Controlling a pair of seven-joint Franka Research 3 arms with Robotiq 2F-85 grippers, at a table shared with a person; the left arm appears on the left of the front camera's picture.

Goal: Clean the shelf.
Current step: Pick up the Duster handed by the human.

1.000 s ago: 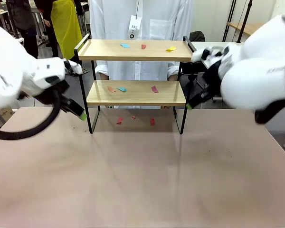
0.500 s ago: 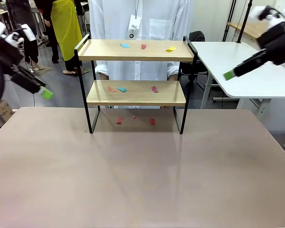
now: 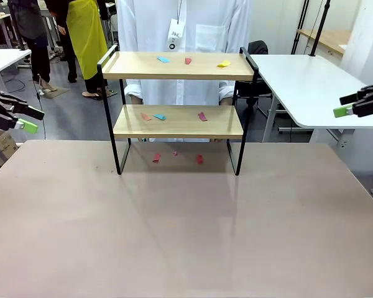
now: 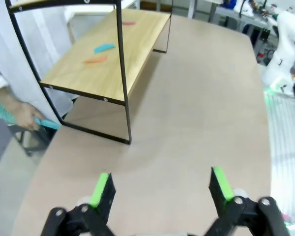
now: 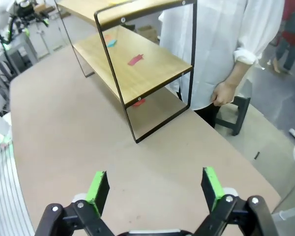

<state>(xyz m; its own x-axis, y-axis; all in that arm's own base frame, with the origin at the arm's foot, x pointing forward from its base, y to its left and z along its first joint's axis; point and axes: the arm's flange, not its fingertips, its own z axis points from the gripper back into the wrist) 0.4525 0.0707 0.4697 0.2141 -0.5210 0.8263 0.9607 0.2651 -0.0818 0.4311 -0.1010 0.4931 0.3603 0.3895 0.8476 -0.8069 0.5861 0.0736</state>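
The shelf (image 3: 177,121) stands at the far middle of the table, two light wooden boards in a thin black frame. Blue, red and yellow scraps (image 3: 188,61) lie on its top board. Orange, blue and red scraps (image 3: 158,117) lie on the lower board, and red scraps (image 3: 199,159) lie on the table under it. My left gripper (image 3: 30,120) hangs open off the table's left side, far from the shelf. At the far right my right gripper (image 3: 344,105) also stands open. Both wrist views show open, empty grippers (image 4: 161,187) (image 5: 153,184) with the shelf (image 4: 103,54) (image 5: 137,64) well beyond them.
A person in a white coat (image 3: 180,25) stands behind the shelf. One hand (image 4: 22,114) holds a teal object near the shelf's end; the other hand (image 5: 221,93) hangs by the opposite end. A white table (image 3: 304,81) stands at the back right.
Both arms have swung outward from beside the shelf to the table's left and right sides. Both grippers stay open. The scraps have not moved.
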